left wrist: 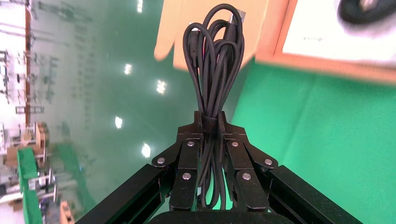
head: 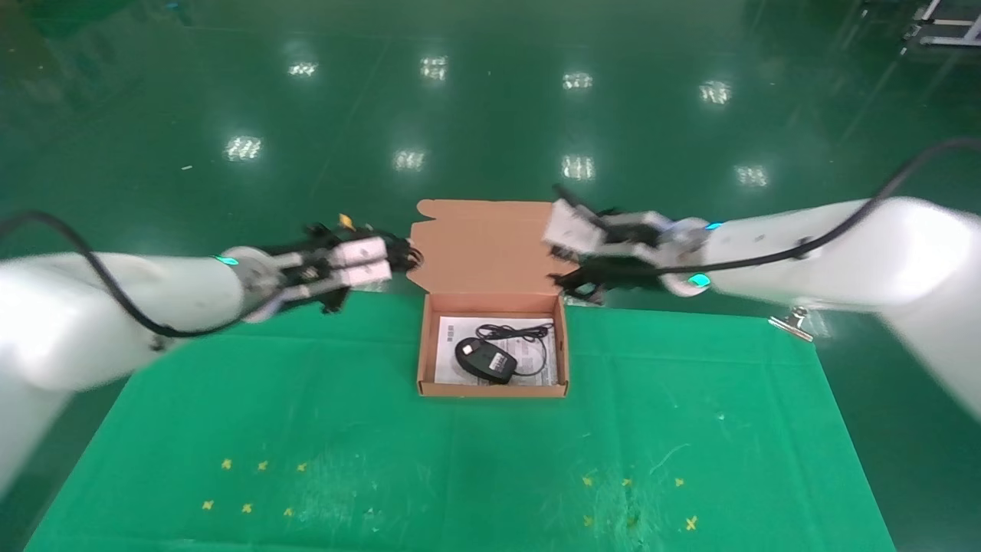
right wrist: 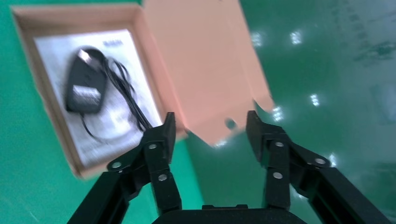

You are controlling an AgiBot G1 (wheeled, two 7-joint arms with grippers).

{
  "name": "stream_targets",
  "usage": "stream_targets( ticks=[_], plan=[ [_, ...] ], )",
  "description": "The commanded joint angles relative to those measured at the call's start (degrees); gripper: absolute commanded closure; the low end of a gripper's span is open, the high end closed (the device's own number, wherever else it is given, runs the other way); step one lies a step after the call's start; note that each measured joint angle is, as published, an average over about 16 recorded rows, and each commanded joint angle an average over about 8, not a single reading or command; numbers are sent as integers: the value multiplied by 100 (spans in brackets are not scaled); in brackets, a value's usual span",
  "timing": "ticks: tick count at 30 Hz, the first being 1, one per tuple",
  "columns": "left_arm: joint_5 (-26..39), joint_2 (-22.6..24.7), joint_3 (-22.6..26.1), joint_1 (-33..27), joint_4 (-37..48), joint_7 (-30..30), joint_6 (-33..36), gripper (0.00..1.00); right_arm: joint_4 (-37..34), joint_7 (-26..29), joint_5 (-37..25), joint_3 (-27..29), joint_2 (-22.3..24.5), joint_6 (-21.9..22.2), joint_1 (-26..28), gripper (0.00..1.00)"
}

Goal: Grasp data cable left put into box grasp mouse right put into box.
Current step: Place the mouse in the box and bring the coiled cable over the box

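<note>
Cable [left wrist: 215, 60]: pinched in left claw [left wrist: 211, 122], beside box [head: 429, 337] lid.
Mouse [head: 485, 359]: already boxed.
Right claw [right wrist: 210, 128]: spread, empty.
Advice: carry cable over mouse, lower, then release.

Green cloth [head: 690, 429] spread flat over the surface, scuffed pale in patches. Small yellow cross marks [head: 253, 487] in two clusters near the front edge, left and right. Metal binder clip [head: 793, 322] at the far right corner. Glossy green floor [head: 490, 100] beyond, dotted with ceiling-light reflections.
</note>
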Motion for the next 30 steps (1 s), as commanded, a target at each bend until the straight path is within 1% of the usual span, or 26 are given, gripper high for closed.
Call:
stream_targets(
  ticks=[1,6,10,14,19,20,24,27,28,30],
  plan=[
    [-26,197,37,48,207,106,-263,100,155,45,-42,-1,241,-20,69,0],
    [-250,736,176,63,892,544,-823,100,754,412,-280,-86,834,-67,151,0],
    [-618,1025,383,87,1265,921,-1169,100,1269,793,-520,-170,1258,-123,207,0],
    [-1162,1123,733,105,1380,1221,-1420,100,1732,1202,-804,-256,1557,-163,258,0],
    [-1840,1149,1291,72,1415,1457,-1629,100,2112,1698,-1170,-345,1703,-151,283,0],
    [-1937,1152,1383,62,1421,1485,-1650,96,2155,1771,-1225,-357,1714,-146,284,0],
    [-2242,1178,1736,19,1468,1605,-1712,46,2313,1993,-1399,-395,1768,-146,292,0],
    [-2328,1188,1862,-6,1492,1645,-1722,8,2367,2044,-1451,-409,1791,-149,295,0],
    [-2348,1191,1893,-13,1499,1655,-1725,0,2380,2054,-1464,-412,1797,-150,296,0],
    [-2348,1186,1901,-23,1498,1648,-1714,0,2376,2047,-1470,-414,1793,-147,296,0]
  ],
)
